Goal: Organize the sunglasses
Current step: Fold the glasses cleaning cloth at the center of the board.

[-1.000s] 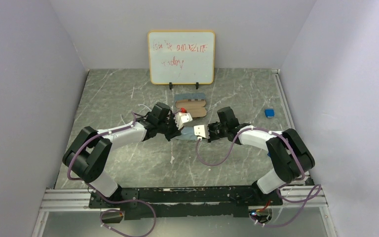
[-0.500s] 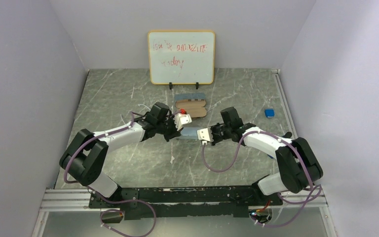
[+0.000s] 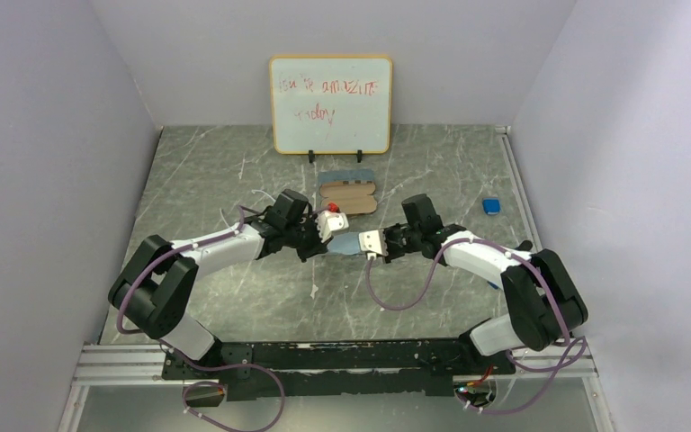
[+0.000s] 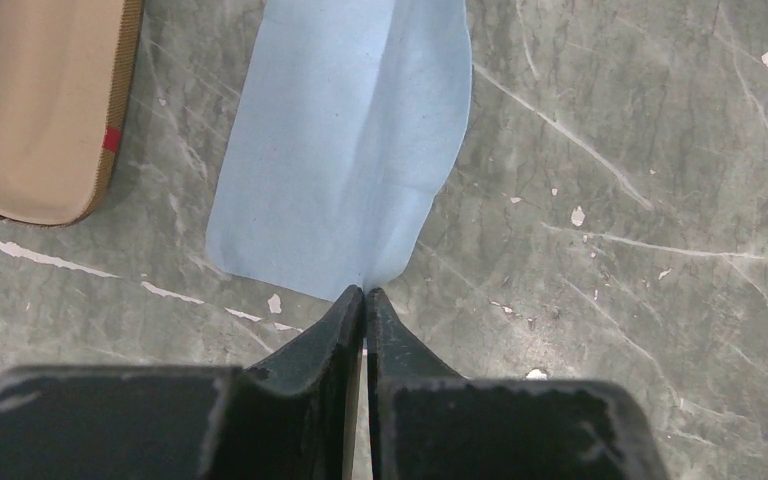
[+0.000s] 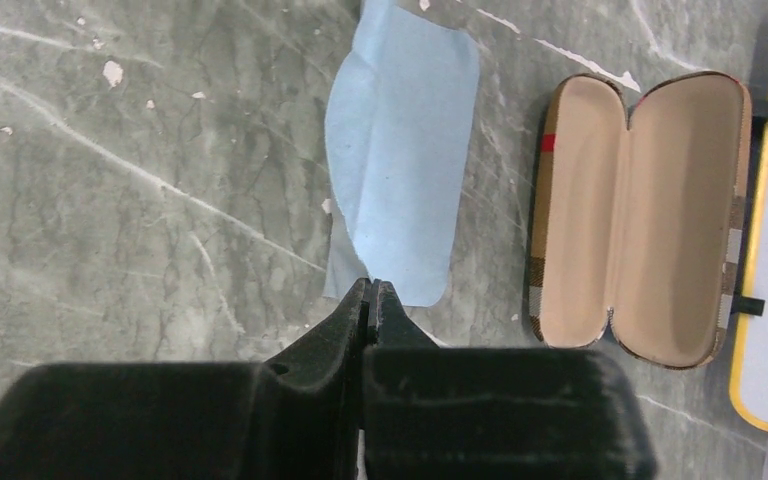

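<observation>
At counter (image 3: pixel 216 171) centre, beside open plaid case (image 5: pixel 640 220): left pincer (image 4: pixel 364 292) and right pincer (image 5: pixel 371 285) each pinched shut on opposite edges of blue cloth (image 4: pixel 345 150). No sunglasses in view. Advise: hold cloth taut, lay flat, release together.

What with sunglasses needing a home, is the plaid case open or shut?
Open: the plaid case lies spread flat, both tan-lined halves facing up, nothing inside them in the right wrist view.
</observation>
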`<action>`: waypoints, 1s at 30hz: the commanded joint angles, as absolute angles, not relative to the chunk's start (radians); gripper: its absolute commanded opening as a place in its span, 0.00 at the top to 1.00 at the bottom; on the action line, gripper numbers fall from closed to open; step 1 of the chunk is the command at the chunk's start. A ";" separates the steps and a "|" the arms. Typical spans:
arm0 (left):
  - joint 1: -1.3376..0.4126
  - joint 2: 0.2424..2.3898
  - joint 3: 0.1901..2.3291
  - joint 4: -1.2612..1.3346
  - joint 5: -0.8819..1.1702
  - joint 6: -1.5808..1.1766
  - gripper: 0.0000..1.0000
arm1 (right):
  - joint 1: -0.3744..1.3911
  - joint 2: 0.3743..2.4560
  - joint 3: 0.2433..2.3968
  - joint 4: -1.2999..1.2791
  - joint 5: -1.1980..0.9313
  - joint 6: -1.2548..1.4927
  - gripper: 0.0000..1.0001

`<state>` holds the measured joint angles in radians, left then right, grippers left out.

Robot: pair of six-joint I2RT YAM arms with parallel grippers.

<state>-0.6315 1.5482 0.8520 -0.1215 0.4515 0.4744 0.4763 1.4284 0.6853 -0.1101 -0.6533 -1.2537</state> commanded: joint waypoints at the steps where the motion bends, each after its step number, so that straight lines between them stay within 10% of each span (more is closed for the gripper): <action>1: -0.629 1.527 0.851 -0.097 0.462 0.476 0.89 | 0.471 1.443 0.706 -0.028 -0.644 -1.195 1.00; 30: -0.629 1.600 0.874 0.020 0.370 0.417 0.84 | 0.469 1.477 0.679 0.026 -0.607 -1.193 1.00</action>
<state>-0.6315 1.5879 0.8520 -0.0364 0.3786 0.4316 0.4744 1.4658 0.6830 0.0017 -0.6025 -1.1938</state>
